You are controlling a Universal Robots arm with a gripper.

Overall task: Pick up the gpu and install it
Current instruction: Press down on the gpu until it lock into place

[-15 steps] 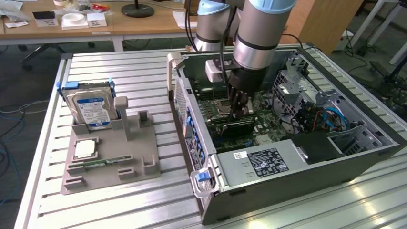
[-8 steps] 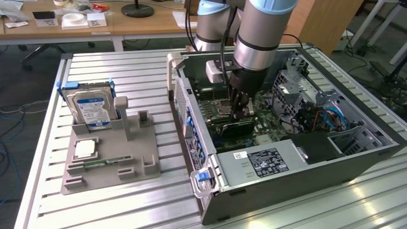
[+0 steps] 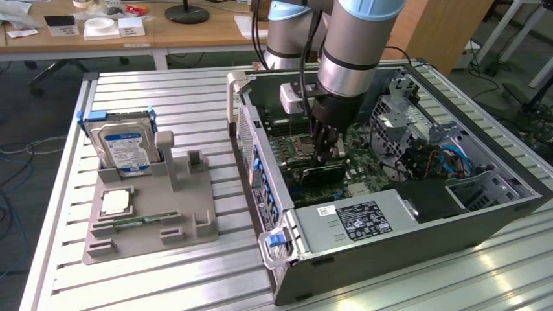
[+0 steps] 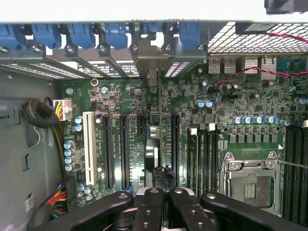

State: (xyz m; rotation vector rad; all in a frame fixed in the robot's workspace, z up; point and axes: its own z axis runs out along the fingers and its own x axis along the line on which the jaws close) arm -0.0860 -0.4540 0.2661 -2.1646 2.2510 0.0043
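Arm (image 3: 350, 45): grey tube links, pale blue joint caps, black ring band. White wrist block. Black cable alongside. Pincer (image 4: 161, 202): black jointed fingers (image 4: 149, 211), round silver rivets.

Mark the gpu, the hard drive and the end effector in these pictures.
gpu (image 4: 159, 126): wrist view, on the thin top edge of the card standing in the motherboard.
hard drive (image 3: 122, 150): exterior view, on its blue-white label.
end effector (image 3: 330, 157): exterior view, at the black fingertips inside the computer case.
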